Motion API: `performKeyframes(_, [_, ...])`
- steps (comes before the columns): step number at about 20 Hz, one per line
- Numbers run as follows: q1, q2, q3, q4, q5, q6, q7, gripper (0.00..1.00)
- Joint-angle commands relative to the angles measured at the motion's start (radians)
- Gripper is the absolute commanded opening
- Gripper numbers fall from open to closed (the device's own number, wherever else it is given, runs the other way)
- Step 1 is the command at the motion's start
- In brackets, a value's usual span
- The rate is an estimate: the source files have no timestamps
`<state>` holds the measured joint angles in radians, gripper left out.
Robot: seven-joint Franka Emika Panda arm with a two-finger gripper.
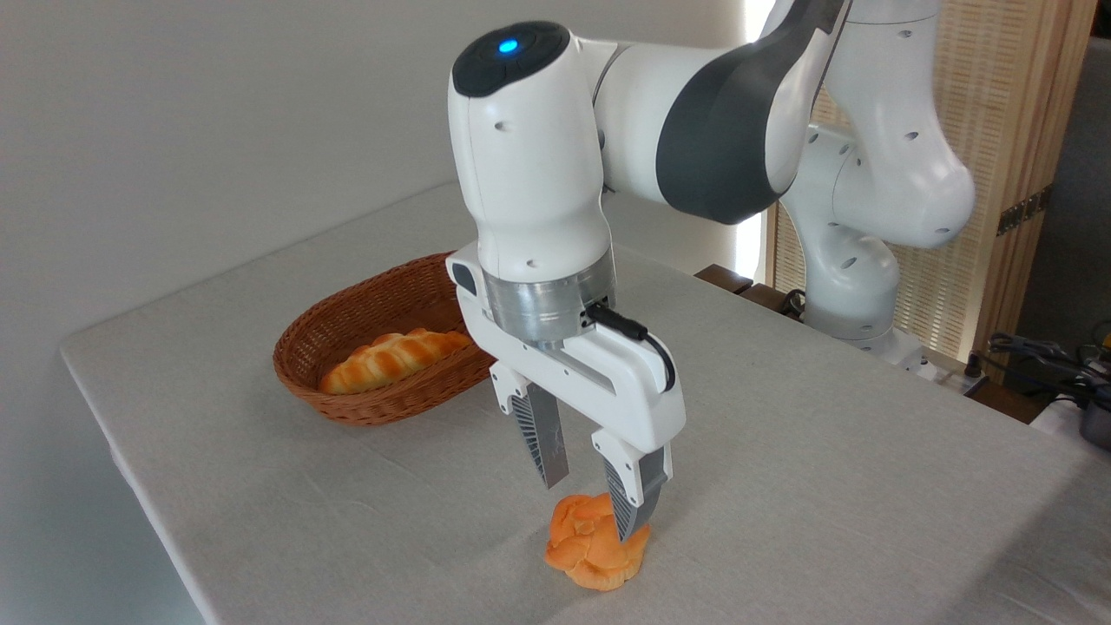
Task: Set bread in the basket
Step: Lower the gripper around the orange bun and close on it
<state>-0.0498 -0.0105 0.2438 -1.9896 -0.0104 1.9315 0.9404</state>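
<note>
The bread (594, 545) is lying on the bench (825, 451) at the lower middle of the frame, well apart from the basket (347, 334) at centre left. A braided loaf (395, 358) is sitting inside that basket. The gripper (597, 502) is hanging over the bread with its jaws spread apart, one finger (632, 499) overlapping the bread's right side, the other just above its left edge.

Gripper (594, 503) still above the bun (594, 549), fingers spread wide. Bun on the grey tablecloth (825, 451) near the front edge. Back left, well apart: wicker basket (347, 325) holding a braided loaf (391, 358).
</note>
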Motion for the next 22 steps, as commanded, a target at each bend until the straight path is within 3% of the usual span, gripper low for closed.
performKeyframes(1, [-0.007, 0.001, 0.003, -0.029, -0.017, 0.034, 0.014, 1.0])
performKeyframes(14, [-0.009, 0.037, -0.004, -0.08, -0.013, 0.08, 0.014, 0.99])
performKeyframes(15, [-0.009, 0.037, -0.004, -0.08, -0.008, 0.084, 0.014, 0.89])
performKeyframes(17, [-0.009, 0.037, -0.004, -0.08, -0.006, 0.086, 0.015, 0.48])
performKeyframes(18, [-0.009, 0.037, -0.004, -0.08, -0.006, 0.086, 0.017, 0.38])
performKeyframes(22, [-0.009, 0.037, -0.004, -0.078, -0.005, 0.087, 0.017, 0.32])
